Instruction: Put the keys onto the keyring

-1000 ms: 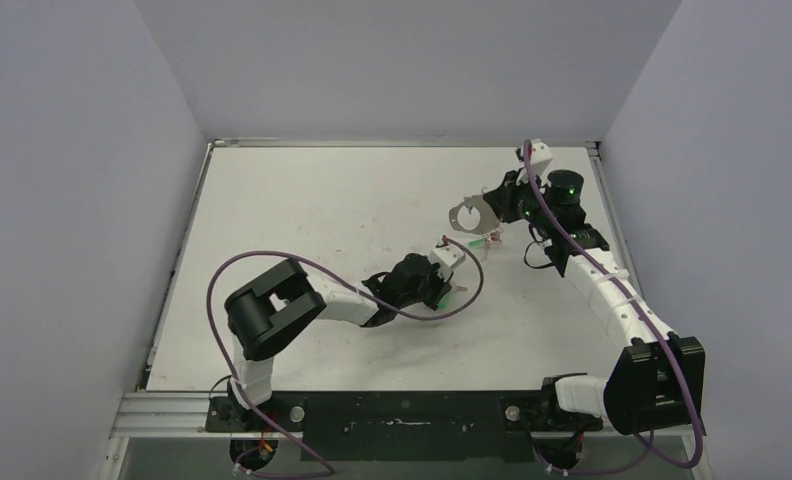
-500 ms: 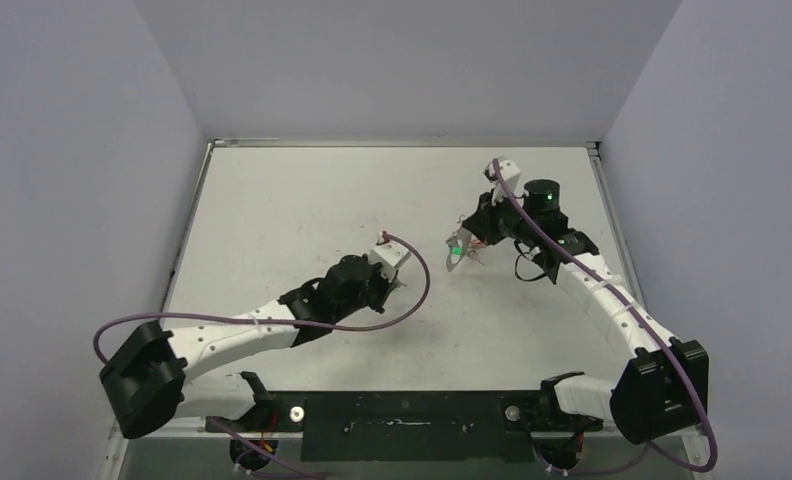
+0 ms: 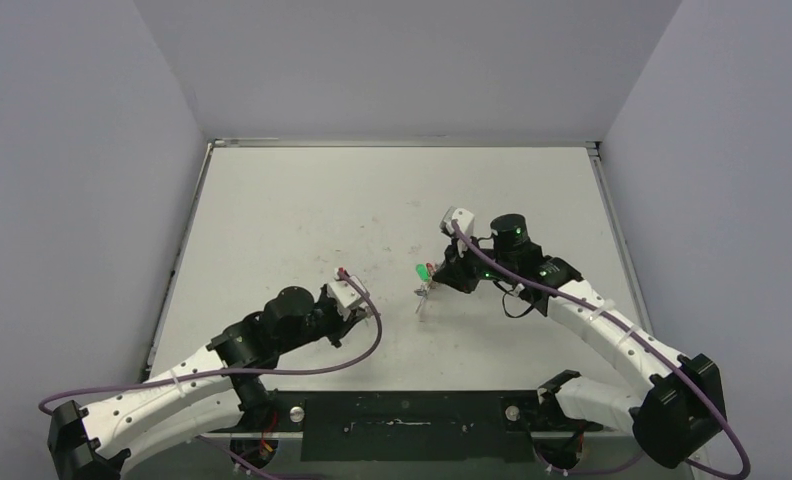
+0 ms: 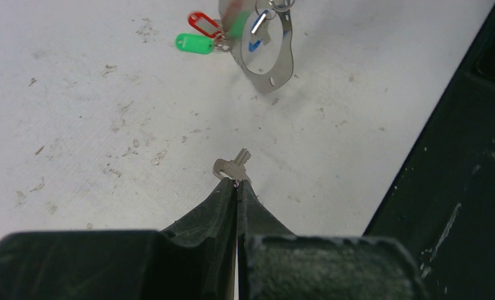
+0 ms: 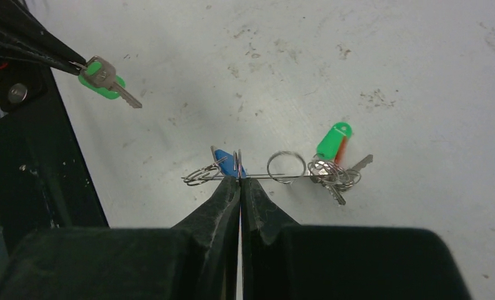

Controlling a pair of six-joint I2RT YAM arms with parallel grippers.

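Note:
My left gripper [image 4: 237, 181] is shut on a small silver key [image 4: 232, 166]; the right wrist view shows this key [image 5: 104, 76] has a green tag and hangs above the table, clear of it. My right gripper [image 5: 240, 177] is shut on the rim of the keyring [image 5: 276, 177], seen edge-on there, with wire loops along it. The keyring [image 4: 267, 53] is held a short way beyond the left gripper's tips. A green tag [image 5: 334, 139], a red tag [image 4: 202, 24] and a blue tag [image 5: 223, 156] hang from it with their keys [image 5: 332, 176]. From above, the ring [image 3: 427, 293] sits mid-table.
The white table [image 3: 302, 200] is scuffed and stained. A black mounting rail [image 3: 402, 410] runs along its near edge, close to the left gripper. Grey walls enclose the left, right and far sides. Purple cables loop off both arms.
The right arm has carried the keyring from the far right toward the table's middle. The left arm has swung back and left toward the near edge, still holding its key.

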